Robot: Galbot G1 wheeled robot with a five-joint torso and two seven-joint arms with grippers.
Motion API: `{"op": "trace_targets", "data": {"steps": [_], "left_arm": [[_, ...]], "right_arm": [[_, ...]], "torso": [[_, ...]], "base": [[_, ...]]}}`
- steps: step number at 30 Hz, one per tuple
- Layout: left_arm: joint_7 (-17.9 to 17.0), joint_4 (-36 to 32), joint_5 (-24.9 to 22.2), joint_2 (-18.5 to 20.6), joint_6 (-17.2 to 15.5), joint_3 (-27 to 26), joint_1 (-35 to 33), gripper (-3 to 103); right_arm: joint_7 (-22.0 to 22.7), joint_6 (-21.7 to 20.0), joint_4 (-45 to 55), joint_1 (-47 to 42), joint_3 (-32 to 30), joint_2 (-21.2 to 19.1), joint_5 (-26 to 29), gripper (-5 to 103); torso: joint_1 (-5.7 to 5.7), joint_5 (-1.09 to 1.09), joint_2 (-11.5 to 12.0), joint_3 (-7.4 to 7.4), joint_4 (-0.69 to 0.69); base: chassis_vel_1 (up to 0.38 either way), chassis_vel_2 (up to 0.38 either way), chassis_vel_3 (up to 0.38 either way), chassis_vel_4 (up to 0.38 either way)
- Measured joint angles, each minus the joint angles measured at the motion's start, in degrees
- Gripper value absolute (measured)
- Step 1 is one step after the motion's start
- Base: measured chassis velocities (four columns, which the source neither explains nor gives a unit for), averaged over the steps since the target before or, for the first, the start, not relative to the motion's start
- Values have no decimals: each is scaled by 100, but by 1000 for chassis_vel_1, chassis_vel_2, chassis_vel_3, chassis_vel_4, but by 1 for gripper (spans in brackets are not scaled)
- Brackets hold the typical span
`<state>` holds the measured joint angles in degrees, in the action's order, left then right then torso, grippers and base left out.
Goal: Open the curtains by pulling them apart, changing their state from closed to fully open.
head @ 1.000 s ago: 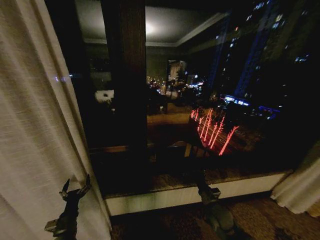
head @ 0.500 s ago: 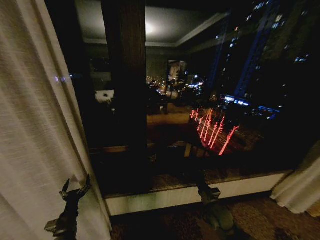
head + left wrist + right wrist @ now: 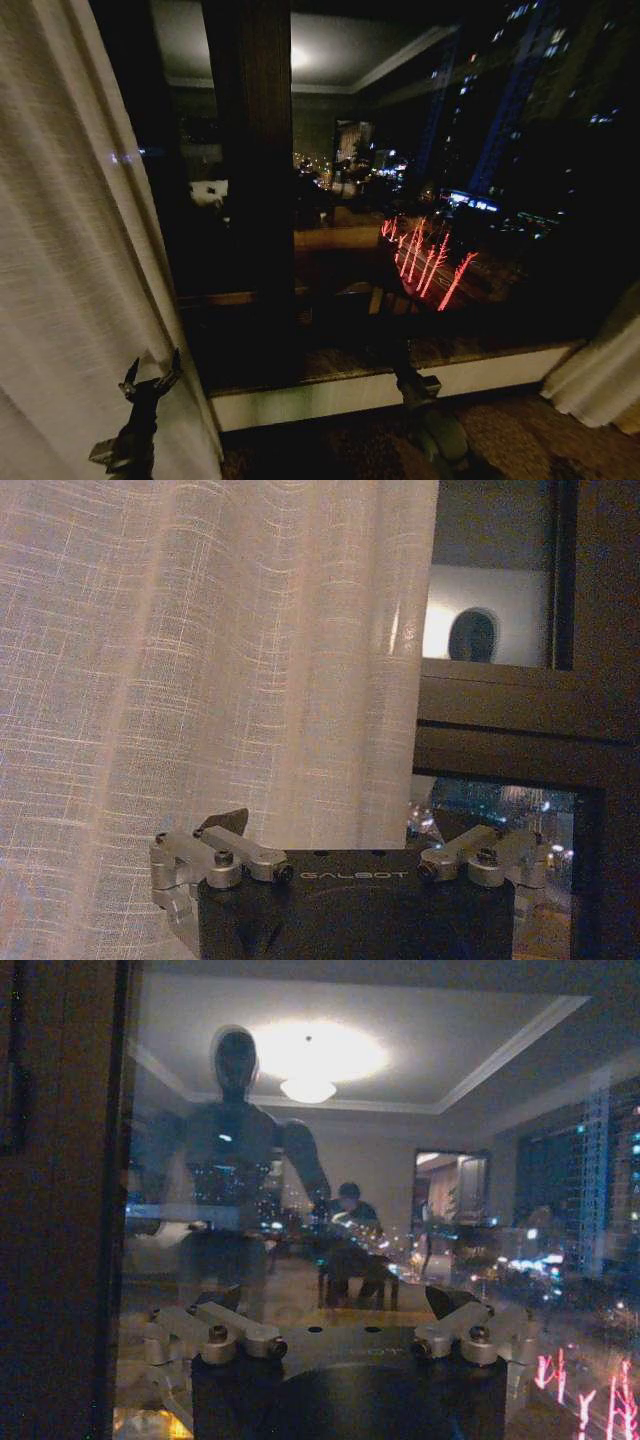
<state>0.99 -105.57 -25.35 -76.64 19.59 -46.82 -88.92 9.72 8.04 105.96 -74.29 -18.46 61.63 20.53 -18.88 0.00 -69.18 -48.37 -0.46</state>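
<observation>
Sheer curtains (image 3: pixel 70 260) hang bunched at nine o'clock, a smaller bunch at four o'clock. The left gripper (image 3: pixel 150 385), fingers spread, sits at seven o'clock against the fabric edge. The right gripper (image 3: pixel 340 1335) faces the window glass (image 3: pixel 420 200), fingers spread. Best sweep the left panel further outward.

Sheer cream curtains (image 3: pixel 70 260) – parted, bunched at either side.

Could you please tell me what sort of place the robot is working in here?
Probably a high-rise hotel room or apartment at night: sheer floor-length curtains, a large window over city lights, and carpet below the sill.
</observation>
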Motion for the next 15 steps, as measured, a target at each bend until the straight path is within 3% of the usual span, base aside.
{"op": "trace_targets", "data": {"steps": [15], "left_arm": [[0, 0, 0, 0, 0, 0, 0, 100]], "right_arm": [[0, 0, 0, 0, 0, 0, 0, 100]], "torso": [[0, 0, 0, 0, 0]], "base": [[0, 0, 0, 0]]}}
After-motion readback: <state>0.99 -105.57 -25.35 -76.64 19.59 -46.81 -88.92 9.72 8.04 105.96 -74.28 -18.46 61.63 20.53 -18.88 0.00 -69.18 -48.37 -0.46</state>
